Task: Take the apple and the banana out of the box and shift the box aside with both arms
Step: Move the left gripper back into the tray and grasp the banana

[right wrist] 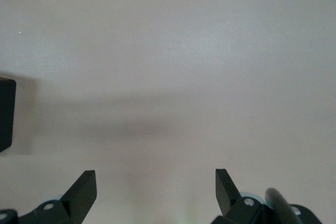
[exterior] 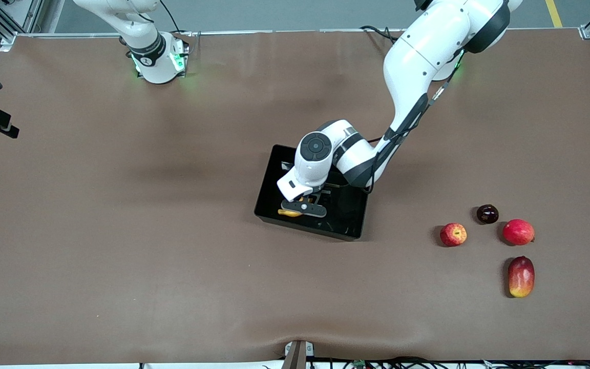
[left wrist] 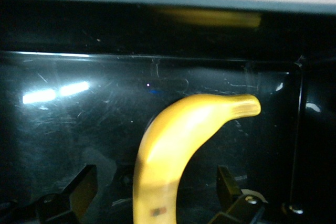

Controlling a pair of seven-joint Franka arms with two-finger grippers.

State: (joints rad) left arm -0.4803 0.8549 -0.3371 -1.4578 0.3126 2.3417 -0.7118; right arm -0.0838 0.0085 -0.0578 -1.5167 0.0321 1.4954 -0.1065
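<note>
The glossy black box [exterior: 349, 231] sits mid-table. A curved yellow banana [exterior: 289, 212] lies inside it, at the end toward the right arm. My left gripper [exterior: 302, 207] reaches down into the box. In the left wrist view that gripper [left wrist: 157, 182] is open, with the banana [left wrist: 181, 129] between its fingers and a gap on each side. The box wall [left wrist: 157, 30] rises past the banana. A small red apple [exterior: 453, 234] with a yellowish patch rests on the table toward the left arm's end. My right gripper [right wrist: 156, 184] is open over bare table, holding nothing.
Beside the apple lie a dark maroon round fruit [exterior: 487, 213], another red round fruit [exterior: 518, 231] and an oblong red-yellow mango [exterior: 521, 277]. The right arm's base [exterior: 157, 59] stands at its end of the table. A dark object's edge [right wrist: 5, 114] shows in the right wrist view.
</note>
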